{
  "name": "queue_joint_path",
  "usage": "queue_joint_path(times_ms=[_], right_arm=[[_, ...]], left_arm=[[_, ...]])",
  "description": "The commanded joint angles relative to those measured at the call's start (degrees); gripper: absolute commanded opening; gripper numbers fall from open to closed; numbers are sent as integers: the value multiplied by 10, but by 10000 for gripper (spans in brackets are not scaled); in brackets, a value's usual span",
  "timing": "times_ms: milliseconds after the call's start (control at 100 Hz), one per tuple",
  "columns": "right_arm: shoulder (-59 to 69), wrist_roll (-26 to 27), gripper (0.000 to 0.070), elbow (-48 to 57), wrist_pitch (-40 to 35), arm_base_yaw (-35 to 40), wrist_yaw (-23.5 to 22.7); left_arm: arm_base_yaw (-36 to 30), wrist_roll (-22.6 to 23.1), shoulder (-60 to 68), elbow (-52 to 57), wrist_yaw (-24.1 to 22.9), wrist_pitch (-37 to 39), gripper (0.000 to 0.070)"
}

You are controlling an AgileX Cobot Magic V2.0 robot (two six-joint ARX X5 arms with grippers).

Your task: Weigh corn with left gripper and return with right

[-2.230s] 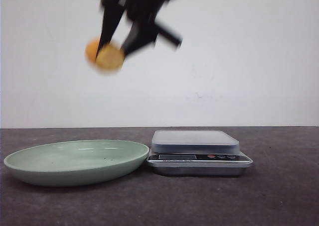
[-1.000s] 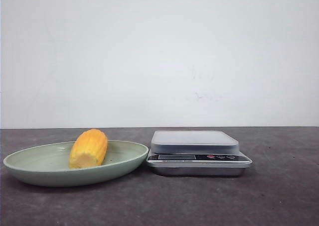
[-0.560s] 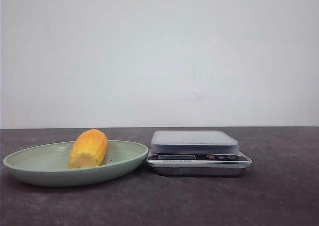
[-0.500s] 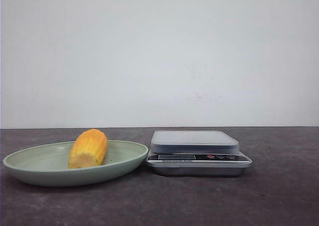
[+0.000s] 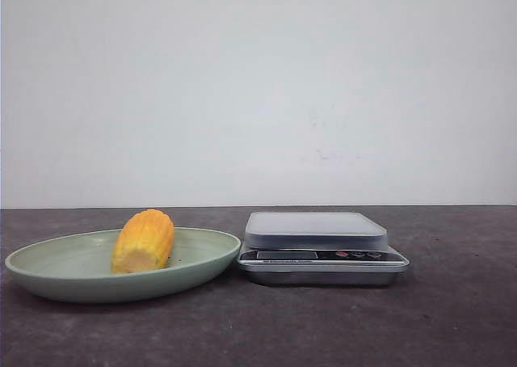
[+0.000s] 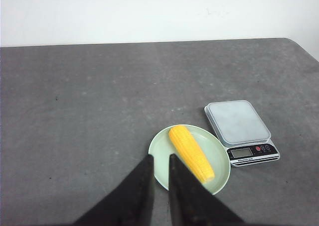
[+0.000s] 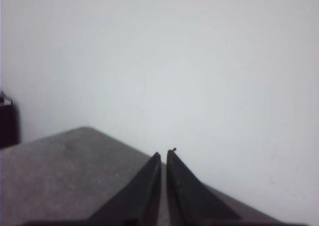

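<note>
The yellow-orange corn (image 5: 144, 240) lies in the pale green plate (image 5: 48, 263) at the left of the table, its paler cut end toward me. It also shows in the left wrist view (image 6: 191, 153), lying across the plate (image 6: 164, 164). The silver kitchen scale (image 5: 319, 246) stands just right of the plate with nothing on its platform; it shows in the left wrist view too (image 6: 241, 131). My left gripper (image 6: 160, 159) is high above the table, shut and empty. My right gripper (image 7: 163, 155) is shut and empty, raised, facing the white wall. Neither gripper shows in the front view.
The dark grey table (image 5: 452, 318) carries only the plate and scale. A white wall stands behind it. A dark object (image 7: 7, 121) sits at the edge of the right wrist view.
A gripper held the corn high above the plate 2.2 s ago. The corn now lies in the plate and the arm has left the front view. Nothing on the table has moved in the last second.
</note>
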Motion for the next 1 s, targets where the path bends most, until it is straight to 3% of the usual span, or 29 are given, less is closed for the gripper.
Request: queue_joint_path(times_ms=[0, 370, 470, 520, 580, 640, 760, 860, 990], right_arm=[[-1, 0, 15, 8, 5, 7, 0], [-29, 0, 15, 6, 2, 5, 3], [-47, -11, 15, 6, -76, -46, 90], [-54, -12, 15, 1, -130, -89, 95], [-65, -9, 15, -21, -166, -154, 63], [-83, -8, 15, -67, -148, -224, 16], [-139, -7, 15, -212, -3, -342, -92], [-196, 35, 15, -344, 126, -407, -168], [-261, 95, 15, -479, 181, -453, -229]], left_arm=[[-3, -4, 2, 11, -2, -12, 16], [-3, -4, 2, 11, -2, -12, 16], [-3, -4, 2, 11, -2, -12, 16], [-3, -4, 2, 11, -2, -12, 16], [-3, -4, 2, 11, -2, -12, 16], [-3, -4, 2, 11, -2, -12, 16], [-3, -4, 3, 11, -2, -12, 16], [-3, -4, 3, 11, -2, -12, 16], [-3, -4, 3, 11, -2, -12, 16]])
